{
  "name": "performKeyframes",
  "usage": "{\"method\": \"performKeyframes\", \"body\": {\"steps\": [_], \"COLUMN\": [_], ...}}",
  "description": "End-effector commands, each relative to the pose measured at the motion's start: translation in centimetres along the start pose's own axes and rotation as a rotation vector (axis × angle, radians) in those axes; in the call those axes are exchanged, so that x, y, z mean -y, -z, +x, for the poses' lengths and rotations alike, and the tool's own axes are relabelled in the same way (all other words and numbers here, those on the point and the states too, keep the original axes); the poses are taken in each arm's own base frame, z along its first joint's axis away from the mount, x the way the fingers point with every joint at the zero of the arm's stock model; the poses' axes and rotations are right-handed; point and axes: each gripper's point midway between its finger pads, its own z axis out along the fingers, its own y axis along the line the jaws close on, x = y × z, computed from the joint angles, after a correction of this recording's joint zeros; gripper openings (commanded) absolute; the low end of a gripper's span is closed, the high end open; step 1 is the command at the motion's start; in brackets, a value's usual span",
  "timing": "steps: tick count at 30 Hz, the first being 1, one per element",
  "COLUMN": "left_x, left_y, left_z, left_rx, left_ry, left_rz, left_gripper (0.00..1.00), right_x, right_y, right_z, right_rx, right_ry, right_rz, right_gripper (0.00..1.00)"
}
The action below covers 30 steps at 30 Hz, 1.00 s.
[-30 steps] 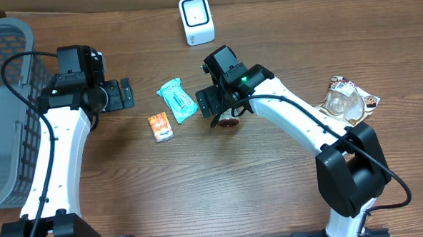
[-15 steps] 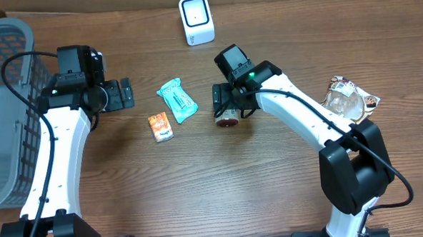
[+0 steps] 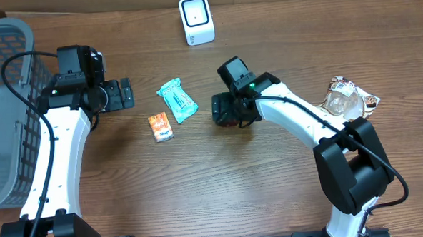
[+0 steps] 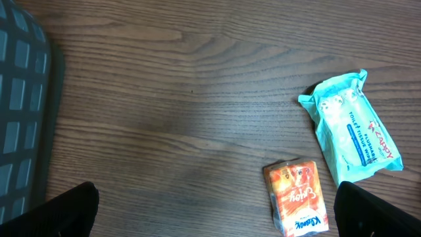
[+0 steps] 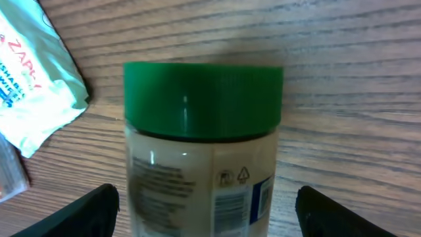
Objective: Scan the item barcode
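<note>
- Jar [image 5: 197,171] is framed between the two fingers [image 5: 99,210] of the right claw [image 3: 227,112], one finger on each side, with a strip of table [image 5: 342,79] visible between each finger and the glass.
- The right claw is held wide and nothing is gripped by it.
- The jar is seen lying on its side on the wood, its lid [image 5: 204,99] pointing away from the wrist camera; from overhead it is almost wholly hidden under the claw, near the middle of the table.
- A ribbed green lid, a pale body and a printed label are shown; a barcode [image 5: 231,212] faces the camera, beside a blue patch at the label's right edge.
- A teal packet [image 3: 177,100] is found just to the left of the jar, an orange packet [image 3: 160,126] beyond it.
- The white scanner [image 3: 196,19] is set well apart, at the table's far edge.
- The left claw [image 3: 117,94] is spread wide and empty, near a grey basket [image 3: 1,42].
</note>
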Motion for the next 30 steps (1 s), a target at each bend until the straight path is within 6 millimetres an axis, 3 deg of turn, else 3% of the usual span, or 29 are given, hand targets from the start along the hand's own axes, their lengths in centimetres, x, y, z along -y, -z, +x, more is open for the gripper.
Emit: {"method": "performKeyframes", "body": {"steps": [1,14,25,30], "left_x": [-0.3,-0.3,-0.3,-0.3], "left_y": [-0.3,-0.3,-0.3,-0.3], "left_z": [0.1,0.1,0.1,0.1], "left_rx": [-0.008,-0.008,-0.008,-0.008], "left_ry": [-0.027,-0.027,-0.027,-0.027], "left_rz": [-0.012,-0.012,-0.012,-0.012], "left_gripper": [1.0,1.0,1.0,0.99], "right_x": [0.2,-0.7,-1.3,0.5], "right_y": [-0.4,-0.5,0.9,2.2], "right_z": [0.5,1.1,0.2,-0.5], "right_rx": [-0.013,-0.021,-0.016,0.006], "right_ry": [-0.012,0.01,0.063,0.062], "right_rz": [-0.003,-0.015,-0.011,0.109], "right_gripper": [0.87,0.87,0.6,0.54]}}
